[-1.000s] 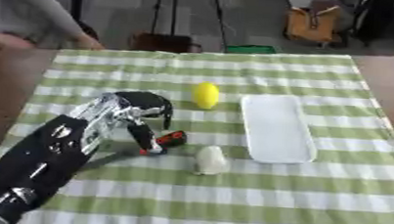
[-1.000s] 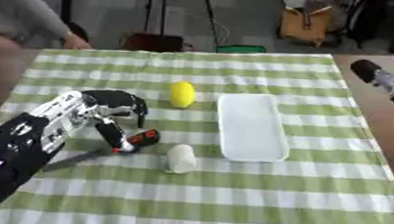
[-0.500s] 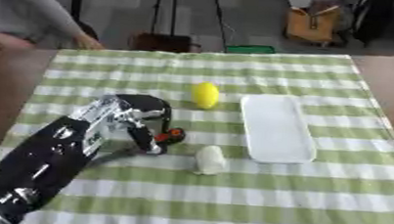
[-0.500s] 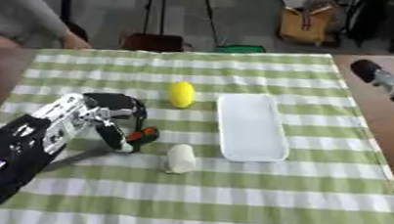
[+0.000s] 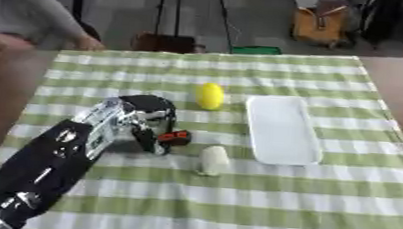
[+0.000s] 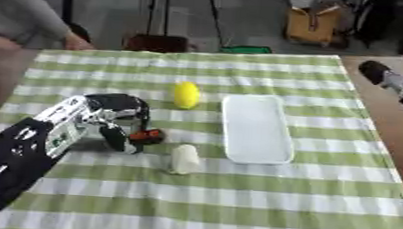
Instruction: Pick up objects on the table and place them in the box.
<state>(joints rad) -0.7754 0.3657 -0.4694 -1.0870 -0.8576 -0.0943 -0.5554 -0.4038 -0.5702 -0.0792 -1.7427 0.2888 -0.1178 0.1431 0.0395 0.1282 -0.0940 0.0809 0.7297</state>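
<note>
My left hand reaches from the lower left over the green checked cloth, its fingers curled down onto a small red and black object at their tips. A yellow ball lies just beyond, to the right. A small white cylinder stands right of the hand. The shallow white box stands to the right of both. My right hand shows at the right edge, off the cloth, too dark to read its fingers.
The checked table runs to a wooden edge at the right. A person's arm and hand rest at the far left corner. A yellow bag and stand legs are on the floor behind.
My left hand has drawn slightly nearer to the red and black object and curled lower onto it. The ball, cylinder and box have not moved.
</note>
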